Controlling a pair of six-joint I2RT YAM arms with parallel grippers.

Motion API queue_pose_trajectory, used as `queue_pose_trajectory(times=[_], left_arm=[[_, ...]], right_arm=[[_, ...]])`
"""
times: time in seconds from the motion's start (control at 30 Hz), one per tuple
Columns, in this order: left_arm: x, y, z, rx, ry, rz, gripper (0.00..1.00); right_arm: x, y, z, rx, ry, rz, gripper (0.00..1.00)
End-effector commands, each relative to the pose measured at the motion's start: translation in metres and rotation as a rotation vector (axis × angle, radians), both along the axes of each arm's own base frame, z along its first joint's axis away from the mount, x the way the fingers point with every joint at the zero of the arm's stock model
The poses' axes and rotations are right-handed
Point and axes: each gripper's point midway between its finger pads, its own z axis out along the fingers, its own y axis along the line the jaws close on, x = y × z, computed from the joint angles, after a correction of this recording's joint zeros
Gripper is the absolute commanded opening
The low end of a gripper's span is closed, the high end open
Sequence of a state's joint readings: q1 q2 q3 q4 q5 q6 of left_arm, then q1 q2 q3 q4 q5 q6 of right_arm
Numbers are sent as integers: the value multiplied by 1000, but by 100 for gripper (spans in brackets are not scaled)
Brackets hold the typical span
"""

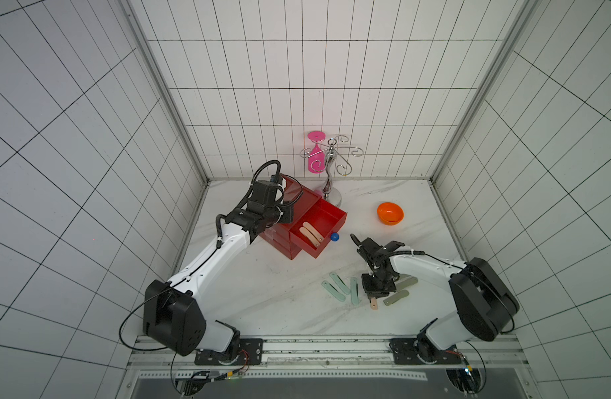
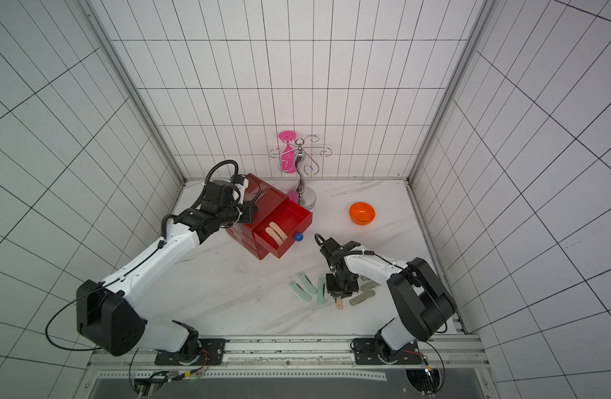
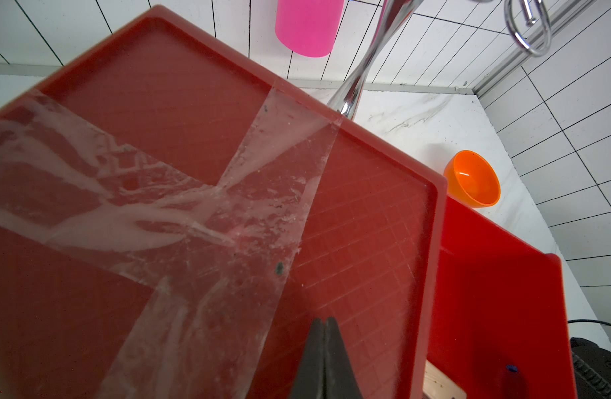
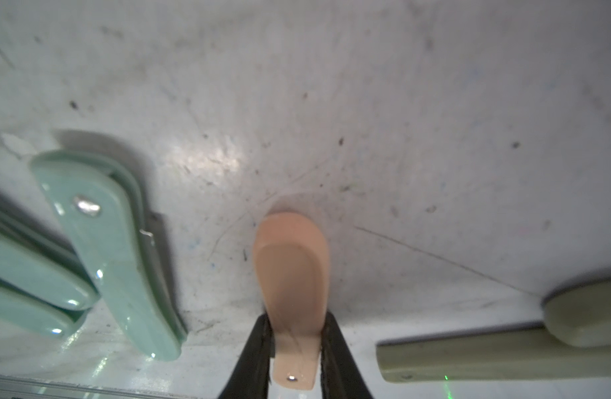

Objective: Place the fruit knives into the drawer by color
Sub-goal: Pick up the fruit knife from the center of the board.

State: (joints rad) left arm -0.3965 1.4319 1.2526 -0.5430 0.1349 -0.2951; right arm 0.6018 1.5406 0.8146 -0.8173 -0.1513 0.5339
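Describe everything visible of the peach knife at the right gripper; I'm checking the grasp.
The peach knife is a small, flat, glossy strip, plastic by its look, with rounded ends and a metal rivet near the held end. The right gripper pinches its long edges, one finger each side. Its free end seems to rest on the white table, between green knives and grey-olive knives, touching neither.
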Motion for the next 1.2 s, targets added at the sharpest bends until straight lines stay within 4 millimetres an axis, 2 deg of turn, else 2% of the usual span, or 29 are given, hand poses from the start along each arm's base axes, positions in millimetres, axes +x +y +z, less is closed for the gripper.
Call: queue_pose_trajectory(times=[0.0,0.83,1.03,1.17], left_arm=[[-27,9,-61,94,223,-10,0],[-27,8,-60,90,224,-15,0],[-27,7,-61,89,226,-17,0],[-27,8,-61,90,226,-16,0]], right_arm=[[-3,-9,-12,-31,11,-13,22],[25,-10,45,-23,-105,-7,22],[36,-9,68,-11,-155,-6,22],[47,-7,97,4,-218,2,22]])
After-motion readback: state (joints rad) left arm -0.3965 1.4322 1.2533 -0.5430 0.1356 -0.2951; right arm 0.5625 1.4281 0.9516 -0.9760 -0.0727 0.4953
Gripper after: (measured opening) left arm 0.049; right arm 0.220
